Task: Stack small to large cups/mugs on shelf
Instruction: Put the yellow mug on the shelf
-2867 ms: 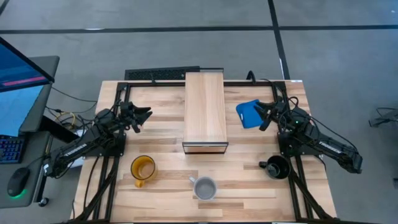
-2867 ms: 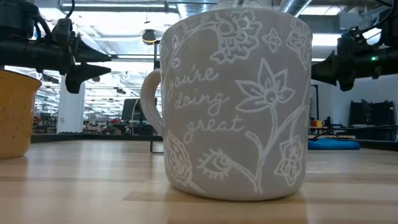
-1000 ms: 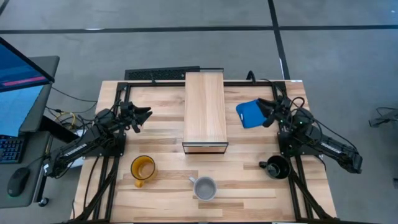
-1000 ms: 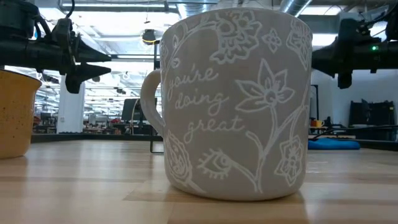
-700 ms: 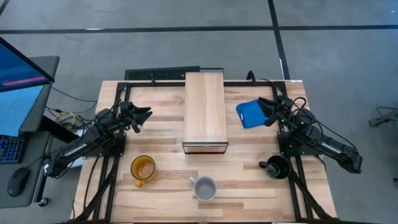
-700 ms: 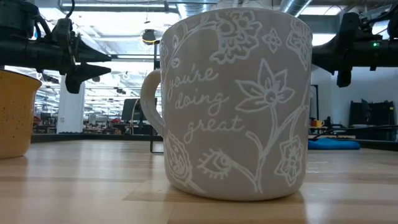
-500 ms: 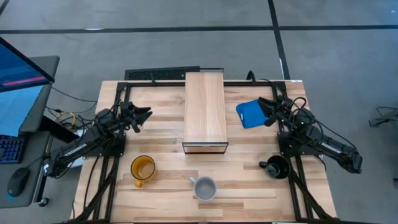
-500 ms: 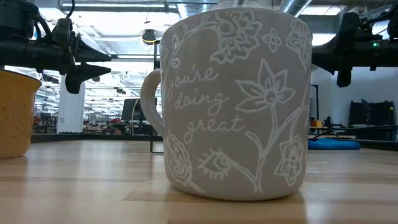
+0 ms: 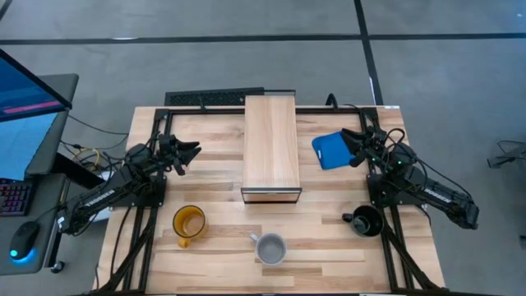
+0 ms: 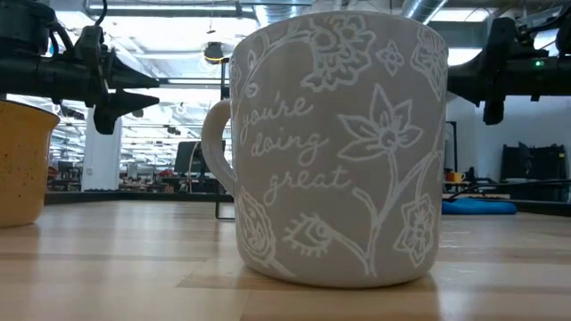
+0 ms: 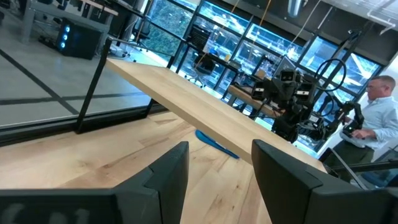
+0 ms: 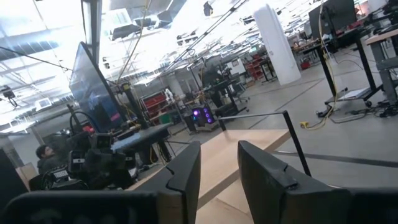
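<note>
The yellow-orange mug [image 9: 188, 223] stands upright on the table at the near left, its edge also in the low view [image 10: 20, 160]. The light grey mug [image 9: 269, 247] stands at the near middle and fills the low view [image 10: 335, 147]. The black mug [image 9: 365, 220] stands at the near right. The light-wood shelf [image 9: 271, 146] lies along the table's middle and reaches its far edge. My left gripper [image 9: 194, 150] hovers left of the shelf, open and empty [image 11: 217, 171]. My right gripper [image 9: 345, 141] hovers over the blue object, open and empty [image 12: 219, 168].
A flat blue object [image 9: 330, 150] lies on the table right of the shelf. A black tray [image 9: 215, 99] lies behind the table's far edge. A monitor [image 9: 29, 115] stands off the table's left side. A person [image 11: 373, 121] sits in the room beyond.
</note>
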Controlling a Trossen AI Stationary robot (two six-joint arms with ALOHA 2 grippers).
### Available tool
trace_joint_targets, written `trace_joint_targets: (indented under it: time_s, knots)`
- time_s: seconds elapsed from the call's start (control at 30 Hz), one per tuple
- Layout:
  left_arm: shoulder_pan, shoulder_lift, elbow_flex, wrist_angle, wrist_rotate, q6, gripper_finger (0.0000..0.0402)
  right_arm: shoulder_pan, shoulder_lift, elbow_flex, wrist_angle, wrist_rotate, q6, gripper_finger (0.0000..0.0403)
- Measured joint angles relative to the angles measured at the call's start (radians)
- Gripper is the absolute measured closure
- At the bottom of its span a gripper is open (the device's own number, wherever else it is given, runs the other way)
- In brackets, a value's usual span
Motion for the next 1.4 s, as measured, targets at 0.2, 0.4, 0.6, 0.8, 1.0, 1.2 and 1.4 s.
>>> trace_joint_targets:
  time_s: [0.2,0.4,0.6,0.8,1.0,1.2,1.4]
  knots:
    - [0.0,0.0,0.0,-0.003,0.001,-0.007,0.0235,0.0,0.0,0.0,0.0,0.0,0.0,0.0274]
    - [0.0,0.0,0.0,-0.003,0.016,-0.038,0.0235,0.0,0.0,0.0,0.0,0.0,0.0,0.0274]
    - [0.0,0.0,0.0,0.001,0.059,-0.045,0.0229,0.0,0.0,0.0,0.0,0.0,0.0,0.0274]
    - [0.0,0.0,0.001,0.004,0.092,-0.049,0.019,0.0,0.0,0.001,-0.01,0.0,0.0,0.0274]
    - [0.0,0.0,-0.001,0.036,0.118,-0.08,0.015,0.0,0.0,0.001,-0.016,0.0,0.0,0.0274]
    - [0.0,0.0,-0.002,0.12,0.12,-0.076,0.0139,0.0,0.0,0.001,-0.016,0.0,0.0,0.0274]
    - [0.0,0.0,0.003,0.234,0.174,-0.038,0.0138,0.0,0.0,0.001,-0.016,0.0,0.001,0.0274]
